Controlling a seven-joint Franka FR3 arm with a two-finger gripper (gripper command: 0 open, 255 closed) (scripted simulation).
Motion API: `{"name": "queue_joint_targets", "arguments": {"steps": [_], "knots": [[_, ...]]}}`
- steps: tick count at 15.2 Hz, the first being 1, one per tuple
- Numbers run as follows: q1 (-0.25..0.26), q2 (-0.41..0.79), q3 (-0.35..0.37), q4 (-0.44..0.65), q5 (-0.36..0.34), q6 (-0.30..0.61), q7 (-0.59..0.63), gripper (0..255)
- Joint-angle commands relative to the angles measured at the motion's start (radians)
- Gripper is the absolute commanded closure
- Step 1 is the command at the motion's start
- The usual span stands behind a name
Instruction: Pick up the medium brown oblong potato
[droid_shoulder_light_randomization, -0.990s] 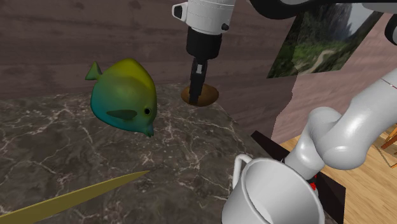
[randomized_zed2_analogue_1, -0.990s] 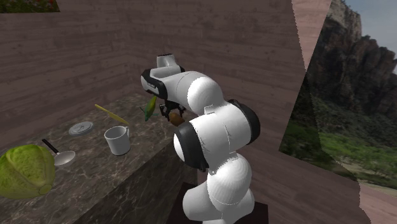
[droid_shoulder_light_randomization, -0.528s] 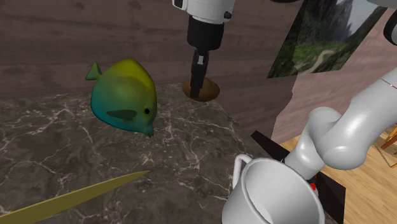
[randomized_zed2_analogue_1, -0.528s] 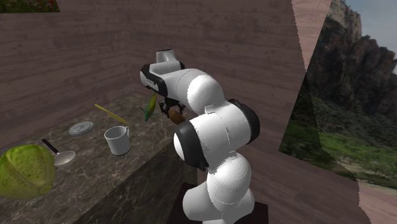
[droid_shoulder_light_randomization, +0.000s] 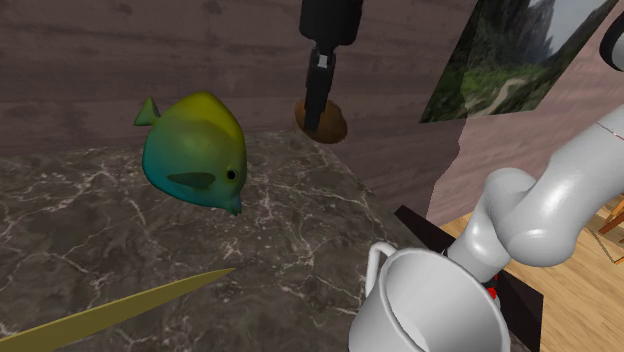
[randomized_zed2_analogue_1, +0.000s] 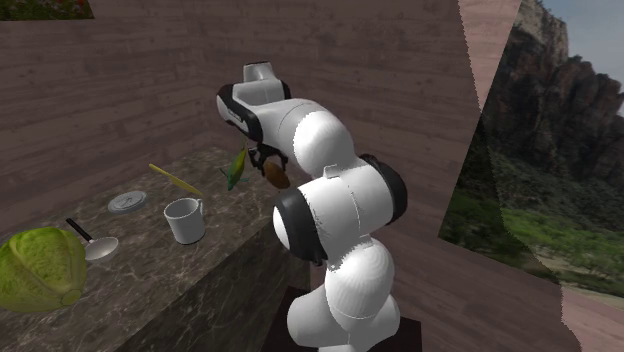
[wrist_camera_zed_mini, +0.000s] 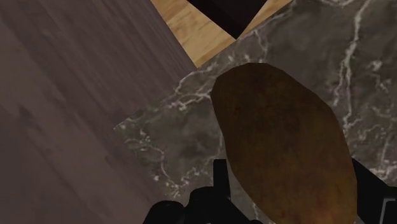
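The brown oblong potato (droid_shoulder_light_randomization: 330, 119) hangs in the air above the far corner of the marble counter (droid_shoulder_light_randomization: 120, 240), clasped between the black fingers of my gripper (droid_shoulder_light_randomization: 318, 112). In the wrist view the potato (wrist_camera_zed_mini: 286, 146) is large and close between the fingers (wrist_camera_zed_mini: 219, 181), with the counter's corner well below it. In the second exterior view the potato (randomized_zed2_analogue_1: 275, 174) hangs under the hand, beside the arm's white upper links.
A green and yellow fish (droid_shoulder_light_randomization: 195, 150) stands on the counter to the shoulder view's left of the potato. A white mug (droid_shoulder_light_randomization: 425, 300) and a yellow-green blade (droid_shoulder_light_randomization: 110, 305) lie nearer. A cabbage (randomized_zed2_analogue_1: 40, 268), ladle (randomized_zed2_analogue_1: 92, 245) and small plate (randomized_zed2_analogue_1: 127, 201) lie farther along. Wooden walls close behind.
The gripper has risen, lifting the potato off the counter's corner and up in front of the wall.
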Motion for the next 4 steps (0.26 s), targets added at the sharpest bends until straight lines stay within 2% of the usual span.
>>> {"name": "queue_joint_targets", "arguments": {"steps": [1,4], "knots": [[-0.001,0.009,0.000,0.040,-0.003,-0.033,0.000,255],[-0.001,0.013,0.000,0.061,-0.004,-0.049,0.001,255]]}}
